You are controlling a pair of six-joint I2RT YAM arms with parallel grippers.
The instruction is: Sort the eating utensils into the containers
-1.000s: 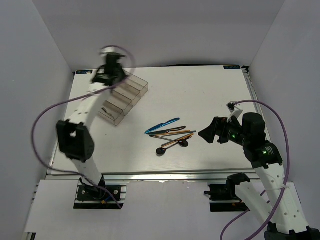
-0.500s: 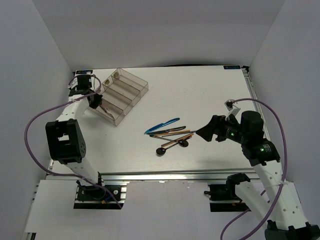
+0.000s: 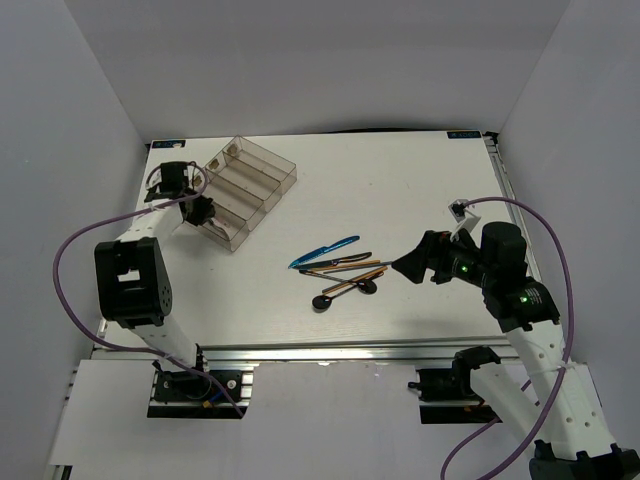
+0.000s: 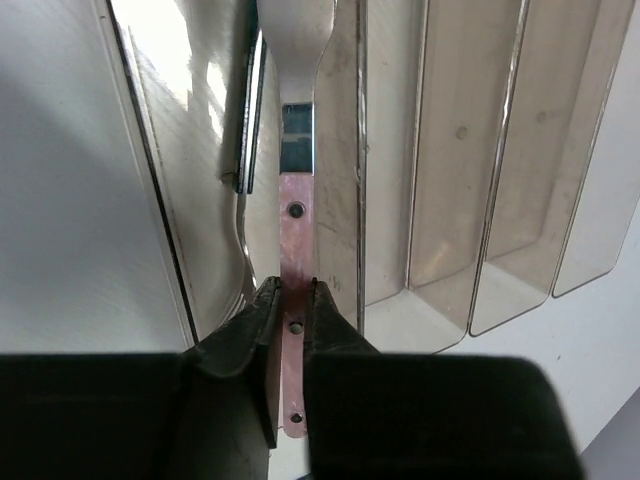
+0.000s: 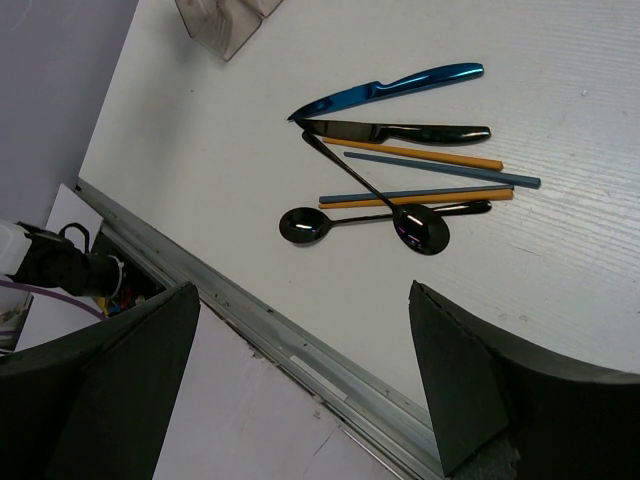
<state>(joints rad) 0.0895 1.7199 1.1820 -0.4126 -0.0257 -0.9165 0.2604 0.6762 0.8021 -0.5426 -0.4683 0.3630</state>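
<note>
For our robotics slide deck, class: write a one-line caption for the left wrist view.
Left gripper pinches a pink-handled utensil, aligned lengthwise over one narrow compartment of the clear organizer tray.

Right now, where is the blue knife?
Top view: the blue knife lies mid-table, on the loose pile's far edge beside the black knife, left of the right gripper.

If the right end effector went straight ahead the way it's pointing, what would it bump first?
Probably the black spoons; they lie nearest ahead of the open right end effector. It tilts downward, so it might touch the table just before them; depth is unclear.
</note>
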